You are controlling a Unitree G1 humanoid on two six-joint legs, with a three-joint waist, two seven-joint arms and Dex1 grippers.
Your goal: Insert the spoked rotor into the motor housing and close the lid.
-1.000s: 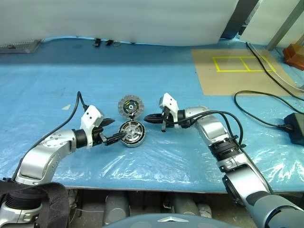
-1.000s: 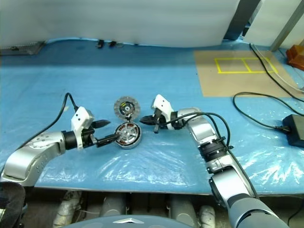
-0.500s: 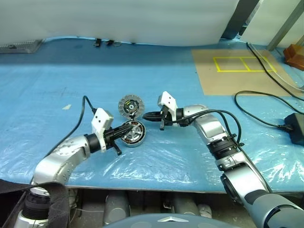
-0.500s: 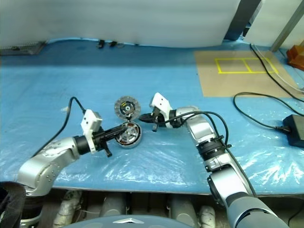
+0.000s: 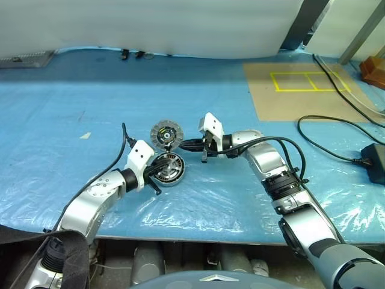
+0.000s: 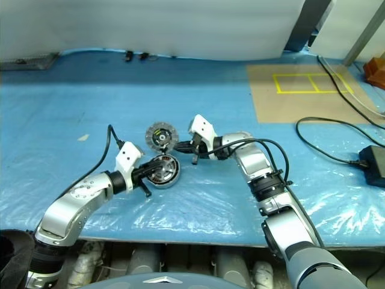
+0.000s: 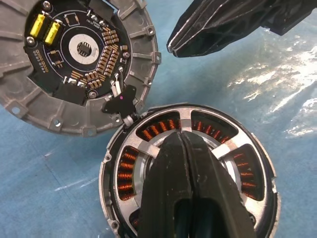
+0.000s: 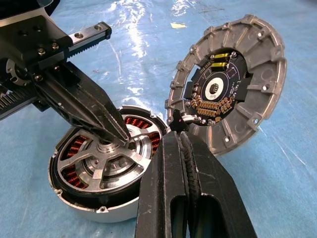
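- Centrally on the blue plastic sheet (image 5: 198, 198) sat the motor housing (image 5: 168, 169), a short silver can with copper-brown windings visible through the gaps.
- The spoked rotor (image 8: 101, 161) lay seated flat inside the housing, its spokes crossing over the windings.
- The lid (image 5: 165, 134) stood open, tipped up at the housing's far edge and joined to it by a small dark hinge piece; its dark circuit face with yellow parts faced the camera.
- The left gripper (image 5: 161, 168) had its two black fingers pressed together, holding nothing, with the tips resting on or just above the rotor's central hub (image 8: 106, 147); contact could not be told for certain.
- The right gripper (image 5: 183, 144) reached in from the robot's right, its fingers likewise pressed together and empty, its tip just beside the lid's lower edge near the hinge.
- The two grippers were near each other but apart.
- Farther right on the table lay a brown board (image 5: 301, 90) marked with yellow tape, and a black cable (image 5: 325, 135) ran to a dark box (image 5: 376, 162) at the edge.
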